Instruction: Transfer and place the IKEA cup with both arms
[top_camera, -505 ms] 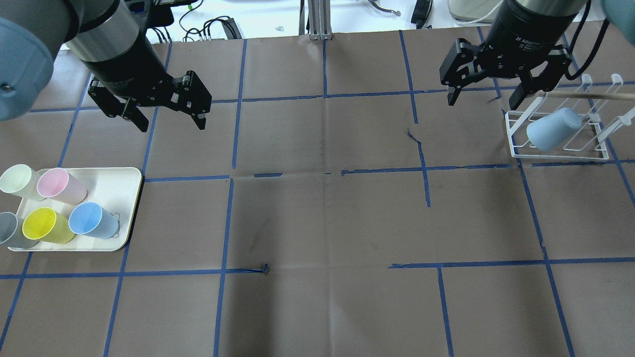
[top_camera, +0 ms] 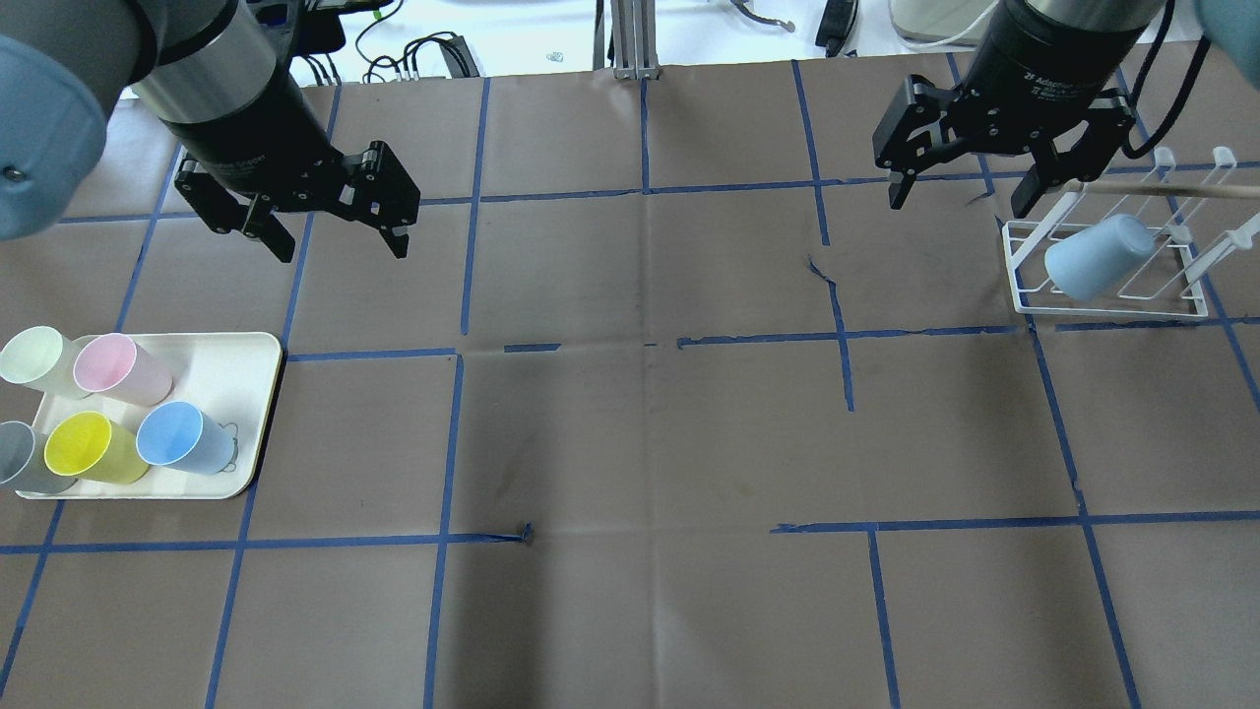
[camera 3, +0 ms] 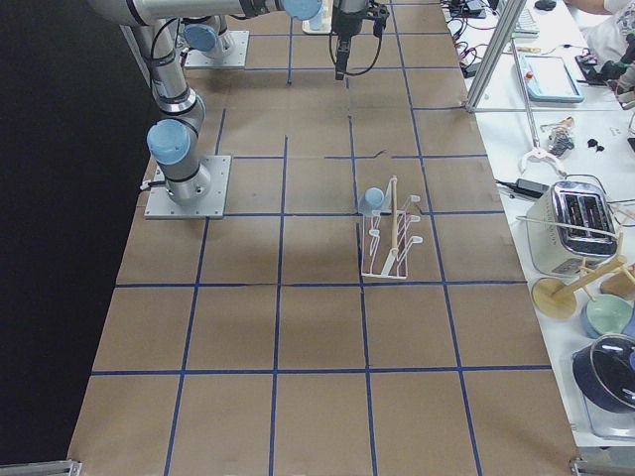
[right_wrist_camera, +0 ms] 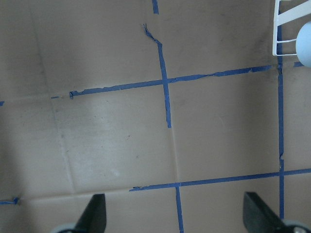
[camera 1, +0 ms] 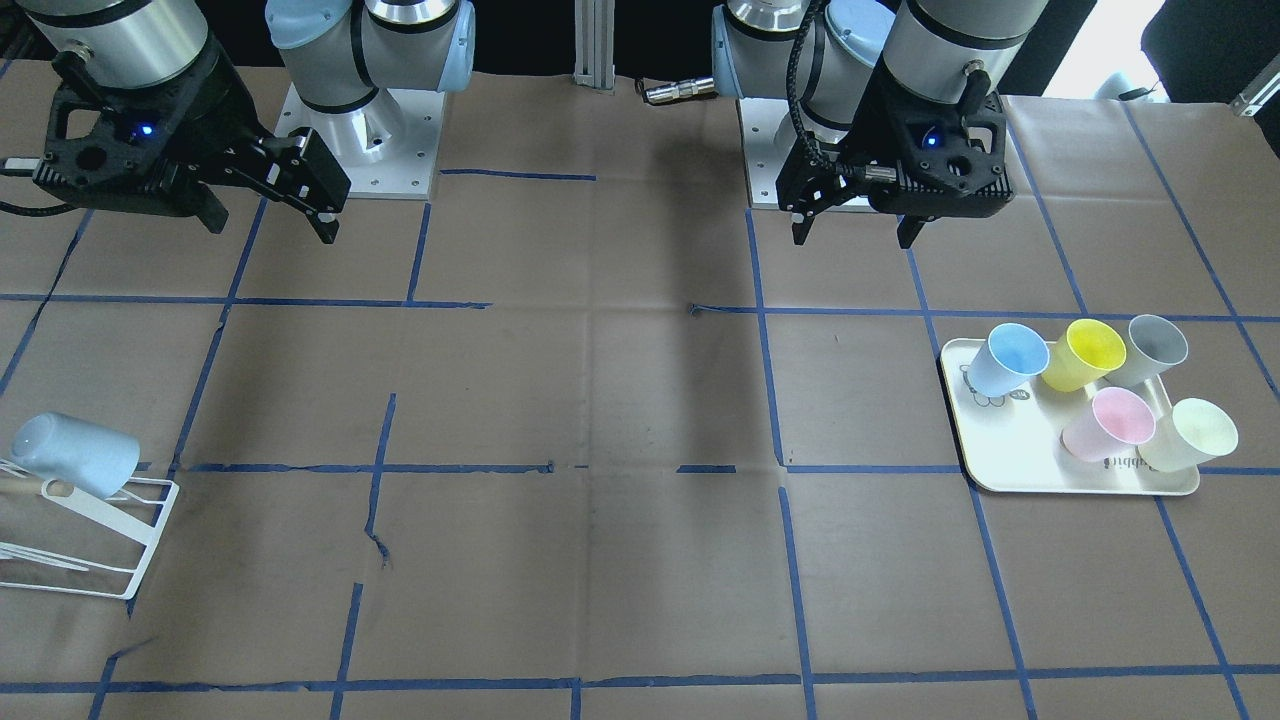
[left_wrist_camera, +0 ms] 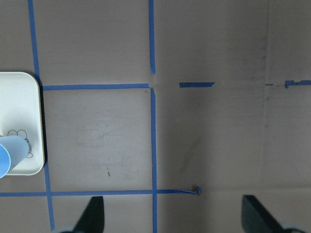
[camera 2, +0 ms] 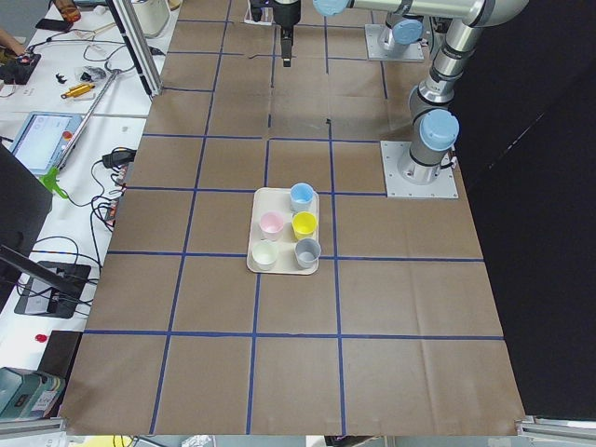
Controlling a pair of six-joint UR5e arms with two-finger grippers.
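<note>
A pale blue cup (top_camera: 182, 438) stands upright on the cream tray (top_camera: 231, 379) at the table's left, next to pink, yellow, grey and pale green cups. It also shows in the front view (camera 1: 1005, 362) and at the left wrist view's edge (left_wrist_camera: 7, 155). A second blue cup (top_camera: 1098, 256) hangs tilted, mouth down, on the white wire rack (top_camera: 1112, 310) at the right. My left gripper (top_camera: 340, 236) is open and empty, above the table behind the tray. My right gripper (top_camera: 965, 205) is open and empty, just left of the rack.
The table is brown paper with a grid of blue tape. A thin wooden stick (top_camera: 1181, 189) pokes in over the rack from the right. Both arm bases (camera 1: 360, 130) stand at the table's robot side. Cables and equipment lie beyond the far edge.
My right gripper has not moved. The left gripper and all cups are where they were.
</note>
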